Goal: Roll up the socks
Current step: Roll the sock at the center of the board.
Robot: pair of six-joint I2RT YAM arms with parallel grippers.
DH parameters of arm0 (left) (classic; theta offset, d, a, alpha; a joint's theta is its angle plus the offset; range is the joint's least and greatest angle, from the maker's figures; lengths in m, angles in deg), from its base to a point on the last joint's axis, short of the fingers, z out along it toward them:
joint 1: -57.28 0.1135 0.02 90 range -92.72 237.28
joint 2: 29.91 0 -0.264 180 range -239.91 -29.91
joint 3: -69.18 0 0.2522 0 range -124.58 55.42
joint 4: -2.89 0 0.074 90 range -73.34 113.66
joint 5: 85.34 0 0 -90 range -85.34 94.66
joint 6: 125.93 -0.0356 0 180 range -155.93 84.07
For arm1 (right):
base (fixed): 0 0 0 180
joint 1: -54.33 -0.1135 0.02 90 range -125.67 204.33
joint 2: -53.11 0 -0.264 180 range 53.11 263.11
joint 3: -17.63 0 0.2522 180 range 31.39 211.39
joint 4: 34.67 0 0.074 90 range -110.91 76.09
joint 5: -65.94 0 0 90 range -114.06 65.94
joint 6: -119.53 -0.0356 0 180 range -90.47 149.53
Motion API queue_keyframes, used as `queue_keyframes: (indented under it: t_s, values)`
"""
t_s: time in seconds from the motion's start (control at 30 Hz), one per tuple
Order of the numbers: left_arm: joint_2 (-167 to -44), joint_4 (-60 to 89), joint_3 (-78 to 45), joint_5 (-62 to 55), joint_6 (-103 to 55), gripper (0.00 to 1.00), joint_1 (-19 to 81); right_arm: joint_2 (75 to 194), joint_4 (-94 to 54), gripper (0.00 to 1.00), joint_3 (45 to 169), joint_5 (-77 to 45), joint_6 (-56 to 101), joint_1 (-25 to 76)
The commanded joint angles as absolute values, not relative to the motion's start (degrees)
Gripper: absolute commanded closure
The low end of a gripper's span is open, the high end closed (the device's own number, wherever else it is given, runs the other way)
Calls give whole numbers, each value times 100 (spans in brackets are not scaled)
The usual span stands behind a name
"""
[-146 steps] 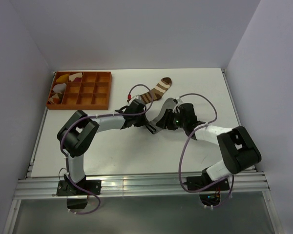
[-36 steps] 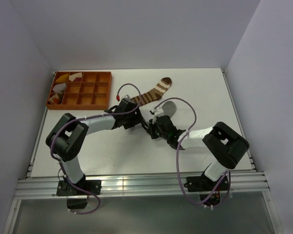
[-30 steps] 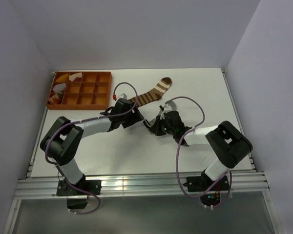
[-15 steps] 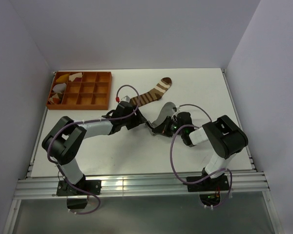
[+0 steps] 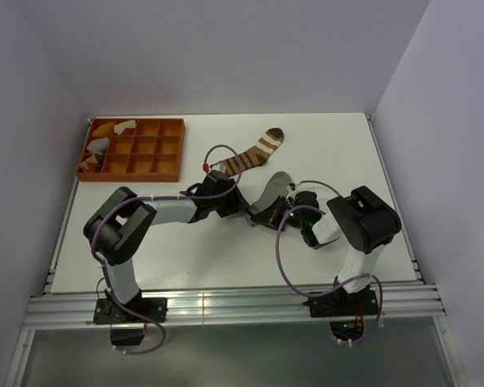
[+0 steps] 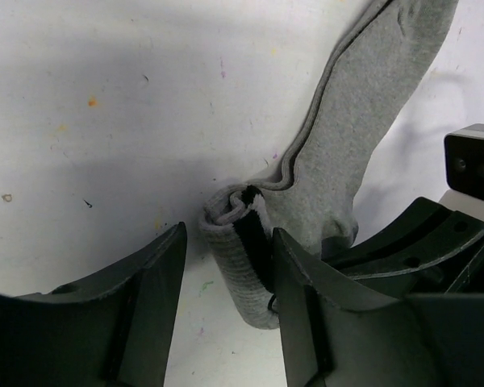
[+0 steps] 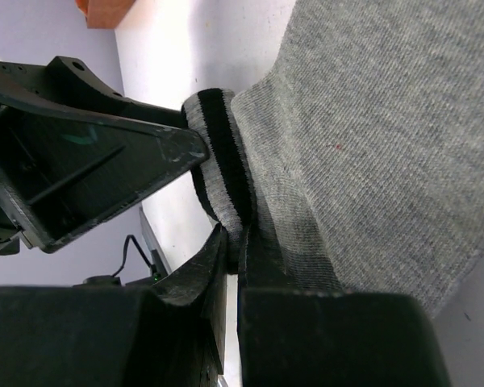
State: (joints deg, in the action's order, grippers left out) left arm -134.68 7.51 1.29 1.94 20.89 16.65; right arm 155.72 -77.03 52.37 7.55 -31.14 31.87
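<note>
Rolling the grey sock [image 6: 339, 153] on the desk [image 6: 105, 105] tightly needs the right tool [image 7: 234, 239], pinched on its striped cuff [image 7: 222, 153], holding firm while the left tool [image 6: 228, 242], jaws apart astride that cuff, closes squarely.

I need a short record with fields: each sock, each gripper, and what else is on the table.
grey sock: cuff end partly rolled, rest flat
brown striped sock: flat, unrolled, farther back, untouched
right gripper: shut on the rolled cuff
left gripper: open, jaws either side of the roll
orange tray: back left, cloth pieces in some compartments
</note>
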Motion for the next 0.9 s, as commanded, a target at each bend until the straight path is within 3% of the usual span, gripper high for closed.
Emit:
queue_keyframes:
  t_s: [0.0, 0.2, 0.37, 0.53, 0.57, 0.73, 0.87]
  values:
    - [-13555, 760, 13, 202, 2059, 48, 1597, 15647, -7892, 100, 5143, 784, -3139, 3235]
    - [-13599, 778, 110, 185, 1988, 59, 1544, 15437, -7321, 100, 5257, 635, -2752, 3236]
    - [-13590, 901, 75, 237, 1901, 80, 1518, 15401, -7092, 98, 5398, 714, -2567, 3236]
    - [-13555, 1120, 5, 439, 1786, 98, 1509, 14508, -6077, 69, 5713, 723, -1970, 3236]
    - [-13546, 1147, -4, 440, 1769, 100, 1517, 14313, -5742, 67, 5810, 644, -1647, 3236]
    - [-13529, 1200, -31, 440, 1716, 100, 1509, 13189, -3459, 60, 6689, -365, -556, 3236]
    - [-13494, 1217, -57, 440, 1663, 100, 1500, 13326, -2225, 59, 7523, -1778, -54, 3253]
